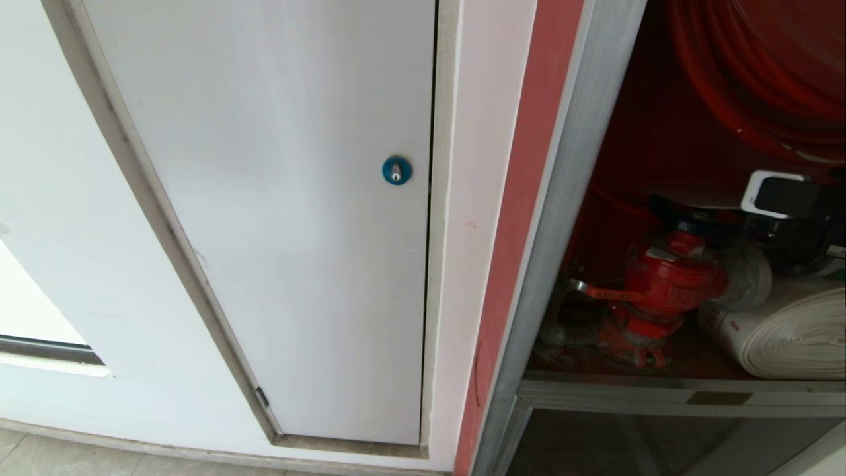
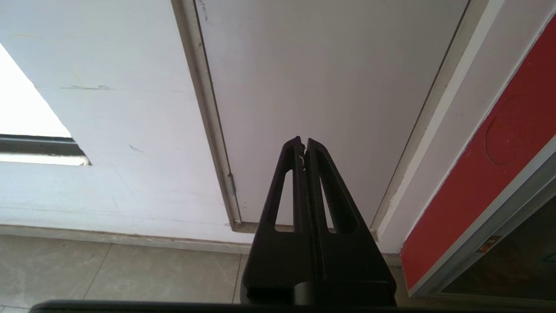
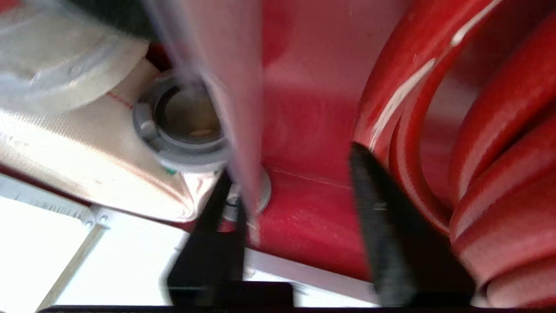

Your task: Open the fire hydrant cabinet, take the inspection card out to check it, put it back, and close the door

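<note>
Fingers [image 3: 382,217] of the right gripper [image 3: 290,164] stand parted inside the fire hydrant cabinet [image 1: 568,198], clamped on nothing. A pale, thin, blurred sheet [image 3: 243,130] stands edge-on just beside one finger. I take it for the inspection card, though no print can be read on it, and it looks free of the grip. Close past it lies the rolled white hose [image 3: 87,143] with its grey coupling [image 3: 182,126], and on the other side are the coils of the red hose [image 3: 499,130]. Beyond them is the red back wall [image 3: 312,87].

The step in hand appears to be putting the card back. It seems nearly done, with the sheet let go among the hoses. The next move calls for drawing the arm straight out without catching the sheet or the coils, then finding the door, which no view shows, and swinging it shut.

The open compartment holds a red hydrant valve [image 1: 667,284] towards the frame side, the white roll beside it, and the red reel above.

Outside the cabinet, the left gripper [image 2: 304,141] hangs parked with its fingers pressed together, facing the white panel [image 2: 325,65] with the blue lock [image 1: 396,170]
</note>
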`<state>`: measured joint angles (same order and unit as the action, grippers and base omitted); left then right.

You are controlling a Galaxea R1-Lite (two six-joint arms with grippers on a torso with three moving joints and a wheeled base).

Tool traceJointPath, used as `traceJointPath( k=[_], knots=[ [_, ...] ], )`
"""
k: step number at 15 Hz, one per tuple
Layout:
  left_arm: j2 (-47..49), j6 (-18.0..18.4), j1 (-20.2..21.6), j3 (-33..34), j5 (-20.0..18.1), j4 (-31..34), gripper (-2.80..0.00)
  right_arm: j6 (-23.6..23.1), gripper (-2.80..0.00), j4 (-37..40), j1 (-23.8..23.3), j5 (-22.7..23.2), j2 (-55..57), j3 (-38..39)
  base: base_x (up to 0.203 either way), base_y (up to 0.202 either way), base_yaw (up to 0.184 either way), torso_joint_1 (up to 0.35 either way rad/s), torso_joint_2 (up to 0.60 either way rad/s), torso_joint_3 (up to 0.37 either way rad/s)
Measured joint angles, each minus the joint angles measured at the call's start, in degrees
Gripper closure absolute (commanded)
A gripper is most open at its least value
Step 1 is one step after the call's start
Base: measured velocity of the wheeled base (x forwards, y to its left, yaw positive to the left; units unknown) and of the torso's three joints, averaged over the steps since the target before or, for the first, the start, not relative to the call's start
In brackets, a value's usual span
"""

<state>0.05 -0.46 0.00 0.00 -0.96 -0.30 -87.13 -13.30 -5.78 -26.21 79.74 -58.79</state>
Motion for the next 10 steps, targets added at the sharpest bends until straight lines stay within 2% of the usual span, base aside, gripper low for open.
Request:
traceJointPath(
  k=[10],
  knots=[
    [0.0,0.0,0.0,0.0,0.0,0.0,0.00,-0.5,-2.80,0.4,0.0,1.7,-3.2,2.9,0.000,0.000,0.000,0.000,0.00,0.000]
  ],
)
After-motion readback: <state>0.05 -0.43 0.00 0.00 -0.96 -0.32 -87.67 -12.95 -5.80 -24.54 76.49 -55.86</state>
